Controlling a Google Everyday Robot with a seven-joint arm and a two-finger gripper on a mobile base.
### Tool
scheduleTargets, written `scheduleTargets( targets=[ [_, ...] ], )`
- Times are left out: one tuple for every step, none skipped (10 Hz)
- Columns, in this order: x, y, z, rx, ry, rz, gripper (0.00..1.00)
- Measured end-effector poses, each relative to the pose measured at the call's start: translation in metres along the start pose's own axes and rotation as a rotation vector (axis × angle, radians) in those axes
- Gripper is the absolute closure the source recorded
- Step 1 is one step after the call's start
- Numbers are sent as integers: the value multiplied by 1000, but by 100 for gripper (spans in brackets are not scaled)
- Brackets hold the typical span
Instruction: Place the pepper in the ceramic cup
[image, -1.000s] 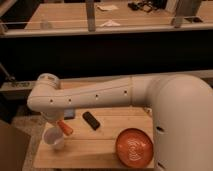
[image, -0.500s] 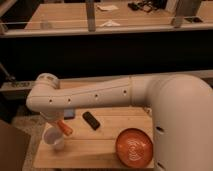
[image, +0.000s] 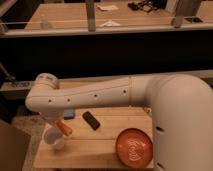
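Right now the pepper (image: 64, 128) hangs tilted just above the ceramic cup (image: 54, 140), toward its right rim. Its upper end meets the gripper (image: 56, 123) under my white arm (image: 90, 97). Whether the gripper clamps it, I cannot tell. A black block (image: 91, 120) lies nearby on the wooden table (image: 100, 150). Farther right sits an orange plate (image: 134, 147) with a white swirl mark.

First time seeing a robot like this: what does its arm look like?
The arm is a smooth cream-white tube with small dark dots, swelling to a bulky rounded shoulder; no cables show. Its pale gripper sits beneath the elbow, just above the ceramic cup.
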Motion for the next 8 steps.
scheduleTargets(
  targets=[
    [0,-1,0,0,0,-4,94],
    [0,-1,0,0,0,-6,94],
    [0,-2,-1,1,0,-9,94],
    [1,-2,-1,0,0,-11,94],
    [1,-2,-1,1,0,-13,94],
    [0,-3,-1,1,0,-16,94],
    [0,-3,-2,1,0,-17,94],
    [1,-4,-2,1,1,-19,94]
  ],
)
